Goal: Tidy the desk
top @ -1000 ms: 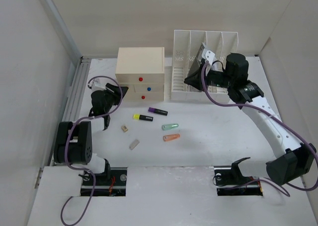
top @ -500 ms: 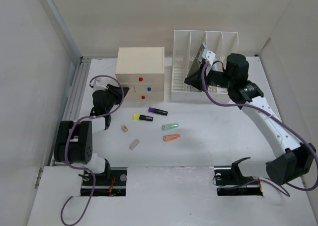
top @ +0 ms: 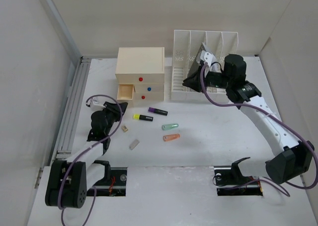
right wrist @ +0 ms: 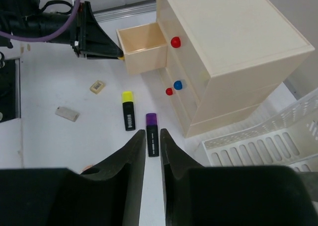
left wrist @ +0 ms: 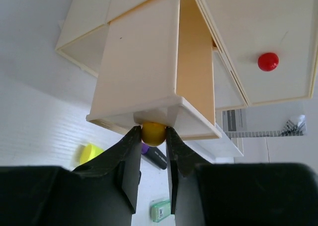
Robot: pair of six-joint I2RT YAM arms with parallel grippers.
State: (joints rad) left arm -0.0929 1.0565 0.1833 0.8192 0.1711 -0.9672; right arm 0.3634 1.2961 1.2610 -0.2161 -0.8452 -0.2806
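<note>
The white desk [top: 218, 136] holds a cream drawer box [top: 140, 62]. Its middle left drawer [top: 125, 91] stands pulled out and looks empty in the right wrist view [right wrist: 141, 46]. My left gripper [top: 118, 106] is shut on that drawer's yellow knob [left wrist: 153, 133], with one finger on each side. My right gripper [top: 191, 80] hovers high in front of the white file rack [top: 203, 42]. Its fingers [right wrist: 141, 136] are nearly together with nothing between them. A purple highlighter [top: 157, 111] and a yellow highlighter [top: 142, 117] lie on the desk in front of the box.
A green item [top: 170, 126], an orange item [top: 171, 137], a small tan block [top: 124, 128] and a grey piece [top: 133, 144] lie mid-desk. The box front has red [top: 140, 79], blue [top: 148, 88] and red [top: 143, 97] knobs. A grey rail [top: 72, 102] runs along the left edge.
My left gripper has drawn back toward the near edge holding the yellow knob, and the drawer has slid out of the box. The right arm has barely moved.
</note>
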